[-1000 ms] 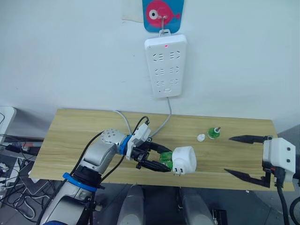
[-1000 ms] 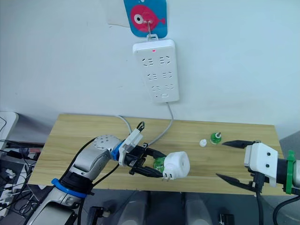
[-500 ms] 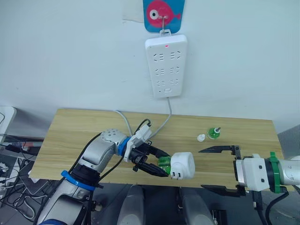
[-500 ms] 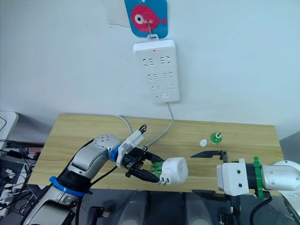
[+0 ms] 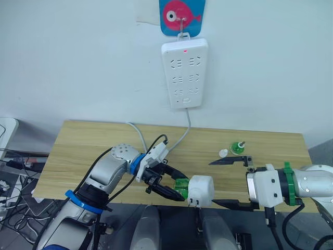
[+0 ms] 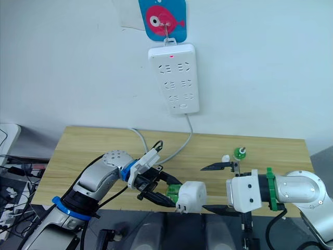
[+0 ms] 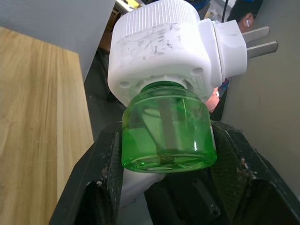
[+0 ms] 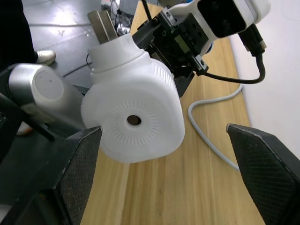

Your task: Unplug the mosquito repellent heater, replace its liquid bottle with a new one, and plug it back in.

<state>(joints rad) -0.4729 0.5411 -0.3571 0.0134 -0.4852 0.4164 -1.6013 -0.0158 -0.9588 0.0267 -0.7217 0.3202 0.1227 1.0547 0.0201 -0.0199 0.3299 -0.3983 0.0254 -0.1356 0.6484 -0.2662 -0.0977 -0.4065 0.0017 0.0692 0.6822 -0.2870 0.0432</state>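
My left gripper (image 5: pixel 179 186) is shut on a green liquid bottle (image 7: pixel 166 126) that sits in the base of the white mosquito repellent heater (image 5: pixel 201 189). It holds both just past the table's front edge. The heater's two metal prongs (image 7: pixel 257 40) point down and away from the bottle. My right gripper (image 5: pixel 212 182) is open at the heater's right side, one finger (image 5: pixel 229 161) above the table and the other below the edge. The right wrist view faces the heater's round top vent (image 8: pixel 134 120), with the heater between the spread fingers (image 8: pixel 79 164) but untouched. A second green bottle (image 5: pixel 238 148) stands on the table's back right.
A small white cap (image 5: pixel 222 153) lies beside the standing bottle. The white power strip (image 5: pixel 184 73) hangs on the wall above the wooden table (image 5: pixel 78 151), red light on, sockets free. Its grey cable (image 5: pixel 179 138) drops onto the table behind my left arm.
My right gripper has swung in from the table's right end to the heater, fingers now spread around its right side. The left gripper has shifted the heater slightly away from the wall.
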